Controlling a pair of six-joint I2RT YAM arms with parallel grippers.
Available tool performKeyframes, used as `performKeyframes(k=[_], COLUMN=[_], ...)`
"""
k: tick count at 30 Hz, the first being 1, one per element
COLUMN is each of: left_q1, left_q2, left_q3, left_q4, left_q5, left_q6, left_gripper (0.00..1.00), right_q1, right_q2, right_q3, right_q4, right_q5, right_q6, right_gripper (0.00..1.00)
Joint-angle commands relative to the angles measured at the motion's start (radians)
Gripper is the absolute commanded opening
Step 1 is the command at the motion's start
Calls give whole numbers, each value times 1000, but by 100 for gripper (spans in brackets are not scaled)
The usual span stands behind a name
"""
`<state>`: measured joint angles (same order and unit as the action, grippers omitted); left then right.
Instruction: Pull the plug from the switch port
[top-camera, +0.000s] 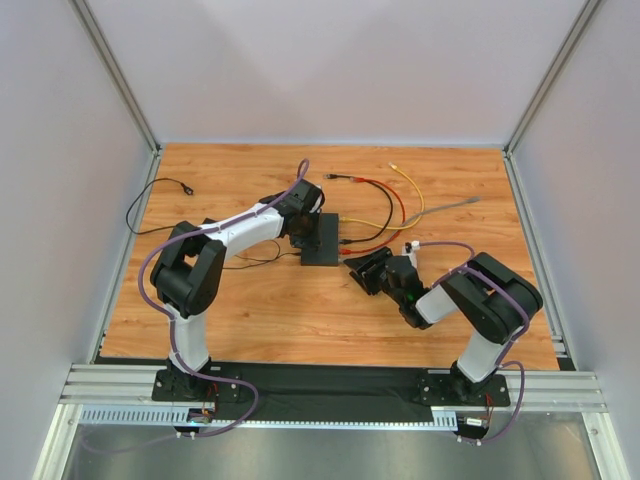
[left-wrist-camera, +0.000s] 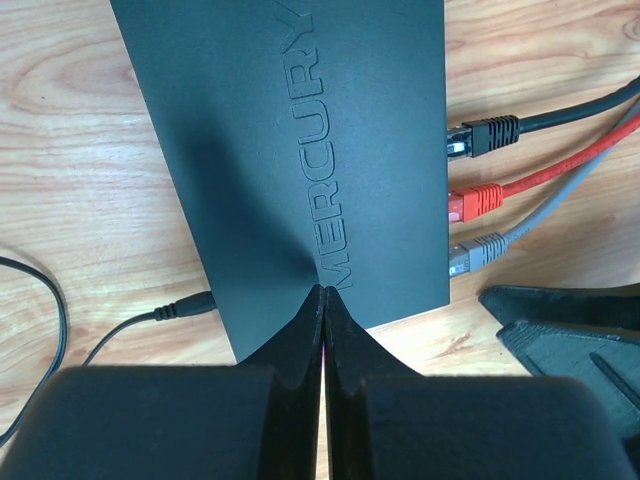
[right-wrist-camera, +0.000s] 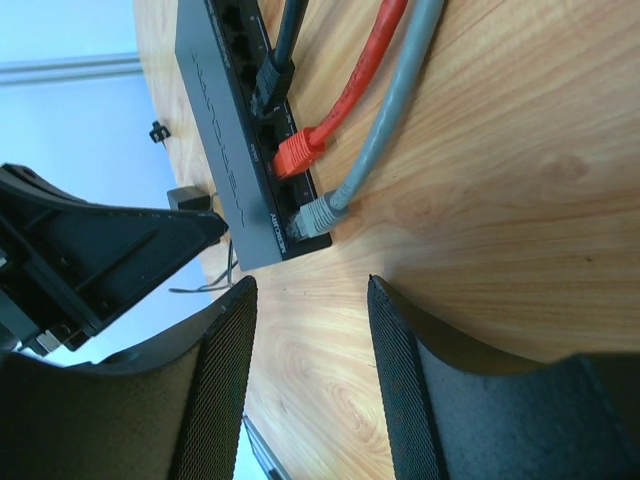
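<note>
While the left arm bends at the elbow and reaches inward over the switch, its wrist tips down, so the left gripper meets the switch's top from above. Its fingers are pressed flat together with nothing between them. Their tips rest on the matte black top at the end of the MERCURY lettering, close to one short edge.

The right arm is folded low with its forearm pointing toward the switch. The right gripper hangs on the socket side of the switch, just off the corner and not touching it. Its fingers are partly open and hold nothing; the wooden table shows between them.

Three plugs sit in adjoining sockets along that long edge of the switch. A grey plug is nearest the corner and the right gripper, a red plug sits tight beside it, and a black plug comes next. Their cables run off from the switch close together across the wood.

A yellow cable curls farther out on the same side; whether it reaches a socket cannot be told. On the switch's opposite long side, a thin black power lead enters near the left gripper's tips.
</note>
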<state>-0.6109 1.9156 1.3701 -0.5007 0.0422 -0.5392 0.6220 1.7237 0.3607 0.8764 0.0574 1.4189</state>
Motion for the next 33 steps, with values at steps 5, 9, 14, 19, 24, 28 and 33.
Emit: performKeyframes(k=[5,9,14,19,24,28,33], left_q1=[-7,-7,-9,-12,-13,-15,-18], left_q2=[3,5,2,-1,-3,-6,-7], left_q3=[18,17,12,9,6,6,3], left_q4=[-10,-12,-12,-13,-13,-16,-21], left_q5=[-15,-16,-16,-16,-16,-19,-19], left_q6=[12,13,13,12,8,10,8], left_gripper=[0,0,0,0,0,0,0], right_q1=[16,25,36,47,48,50,50], right_q2=[45,76,80,86,120,145,154], right_q3=[14,29,38,38,47,52,52], right_q4=[72,72,52,42,59,79,81], right_q5=[94,93,119,153,159,165,171], right_q6=[72,77,89,107,118,124,137], right_gripper=[49,49,47,44,41,40,40])
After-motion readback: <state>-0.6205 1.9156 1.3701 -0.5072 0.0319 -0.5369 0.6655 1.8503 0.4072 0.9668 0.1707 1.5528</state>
